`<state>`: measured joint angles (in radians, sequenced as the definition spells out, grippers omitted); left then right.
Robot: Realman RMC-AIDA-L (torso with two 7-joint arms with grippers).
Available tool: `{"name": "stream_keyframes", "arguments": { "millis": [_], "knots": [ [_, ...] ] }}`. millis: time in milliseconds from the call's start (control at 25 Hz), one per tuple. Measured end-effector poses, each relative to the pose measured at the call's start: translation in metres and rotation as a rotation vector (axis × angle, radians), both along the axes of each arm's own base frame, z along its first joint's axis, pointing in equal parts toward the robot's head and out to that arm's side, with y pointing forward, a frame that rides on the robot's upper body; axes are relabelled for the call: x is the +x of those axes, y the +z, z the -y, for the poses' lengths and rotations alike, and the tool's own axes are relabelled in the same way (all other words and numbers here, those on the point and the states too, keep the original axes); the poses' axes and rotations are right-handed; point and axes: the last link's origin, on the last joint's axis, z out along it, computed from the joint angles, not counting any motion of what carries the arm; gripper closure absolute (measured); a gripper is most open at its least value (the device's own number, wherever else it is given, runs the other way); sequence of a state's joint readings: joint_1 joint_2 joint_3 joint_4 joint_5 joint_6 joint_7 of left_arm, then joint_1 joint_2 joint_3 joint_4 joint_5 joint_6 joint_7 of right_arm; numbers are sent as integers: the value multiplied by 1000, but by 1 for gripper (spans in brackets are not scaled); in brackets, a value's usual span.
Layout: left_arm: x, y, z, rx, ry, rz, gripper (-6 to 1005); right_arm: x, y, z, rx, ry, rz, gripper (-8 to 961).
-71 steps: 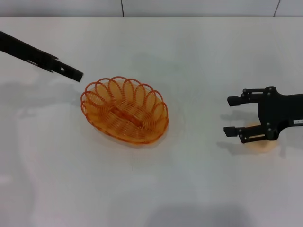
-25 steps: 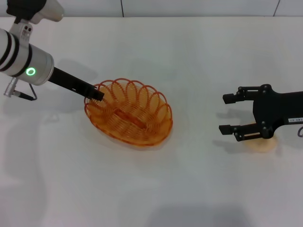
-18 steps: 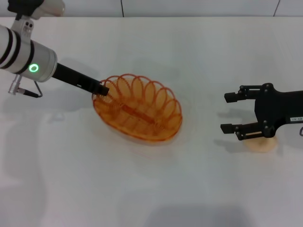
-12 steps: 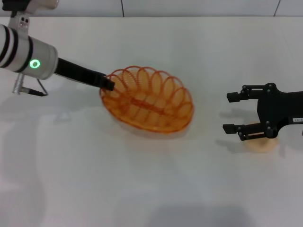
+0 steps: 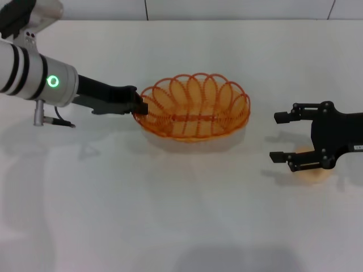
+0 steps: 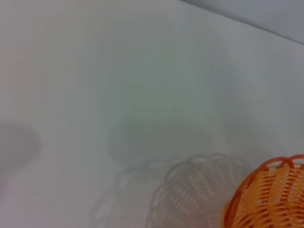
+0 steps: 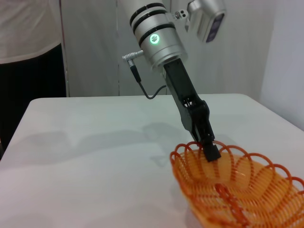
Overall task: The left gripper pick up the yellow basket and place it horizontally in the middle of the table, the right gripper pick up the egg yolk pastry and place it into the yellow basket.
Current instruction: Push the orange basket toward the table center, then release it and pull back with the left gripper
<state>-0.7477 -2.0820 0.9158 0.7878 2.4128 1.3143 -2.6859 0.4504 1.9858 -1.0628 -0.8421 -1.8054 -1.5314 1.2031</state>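
From the head camera, the left gripper (image 5: 138, 106) is clamped on the left rim of the yellow basket (image 5: 195, 107), mid-table (image 5: 181, 215). The right gripper (image 5: 279, 137), fingers apart, hovers over the egg yolk pastry (image 5: 311, 170). The right wrist camera shows that grip on the basket's rim.

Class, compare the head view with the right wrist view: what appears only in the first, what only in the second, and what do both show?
Only the head view shows the right hand, open, hovering over the egg yolk pastry, which peeks out beneath it on the right of the table.

Only the right wrist view shows the room behind: a wall and a person in a white top standing beyond the table.

Both show the left hand gripping the rim of the yellow basket, its arm's green light lit, and the white tabletop.
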Motion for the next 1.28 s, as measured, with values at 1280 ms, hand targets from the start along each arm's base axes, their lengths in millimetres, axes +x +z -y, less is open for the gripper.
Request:
{"name": "stream_keyframes", "arguments": {
  "millis": [1280],
  "knots": [
    [-3,-1,6,-6,67,-16,544,-2,-3,6,-13,17,-14,249]
  ]
}}
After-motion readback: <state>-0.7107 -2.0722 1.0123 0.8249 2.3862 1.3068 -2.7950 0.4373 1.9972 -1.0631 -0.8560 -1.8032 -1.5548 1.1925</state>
